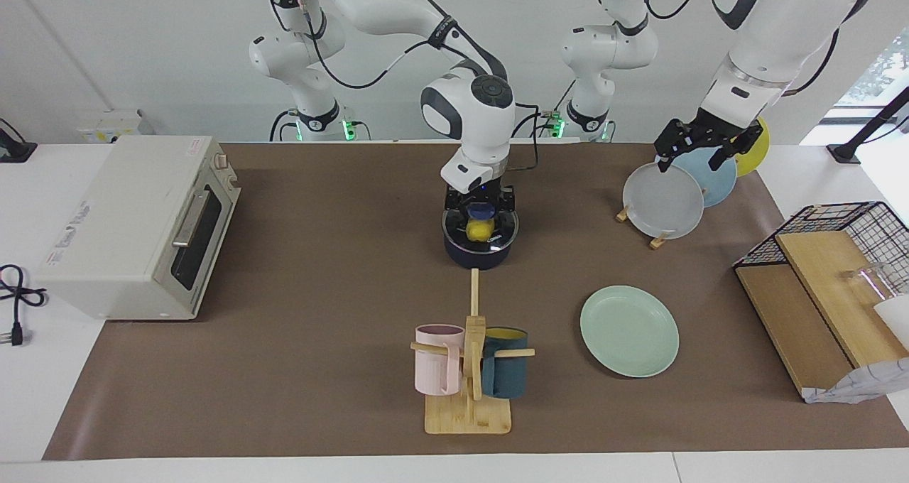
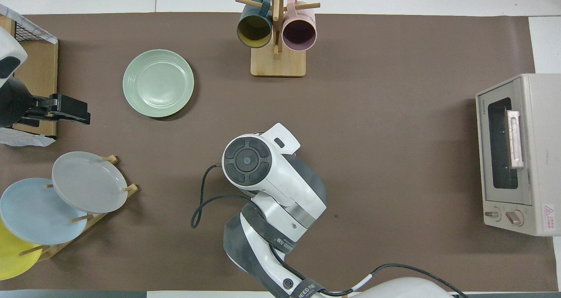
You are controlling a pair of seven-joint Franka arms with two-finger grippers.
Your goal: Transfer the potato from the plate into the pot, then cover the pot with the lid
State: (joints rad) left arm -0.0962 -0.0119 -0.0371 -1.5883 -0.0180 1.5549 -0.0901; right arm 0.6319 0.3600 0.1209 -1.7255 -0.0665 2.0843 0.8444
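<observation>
The dark navy pot [image 1: 477,254] stands mid-table. The clear glass lid [image 1: 498,236] lies on its rim. The yellow potato [image 1: 479,231] shows through the glass inside the pot. My right gripper [image 1: 480,212] points straight down over the pot, fingers opening around the lid's blue knob. In the overhead view the right arm [image 2: 263,175] hides the pot, lid and potato. The mint-green plate [image 1: 629,331] lies empty, farther from the robots than the pot; it also shows in the overhead view [image 2: 158,83]. My left gripper [image 1: 699,149] hangs open and empty over the plate rack.
A rack with grey [image 1: 662,201], blue and yellow upright plates stands near the left arm's base. A mug tree [image 1: 469,369] with pink and teal mugs stands farther out than the pot. A toaster oven [image 1: 135,227] is at the right arm's end, a wire basket [image 1: 845,256] with boards at the left arm's end.
</observation>
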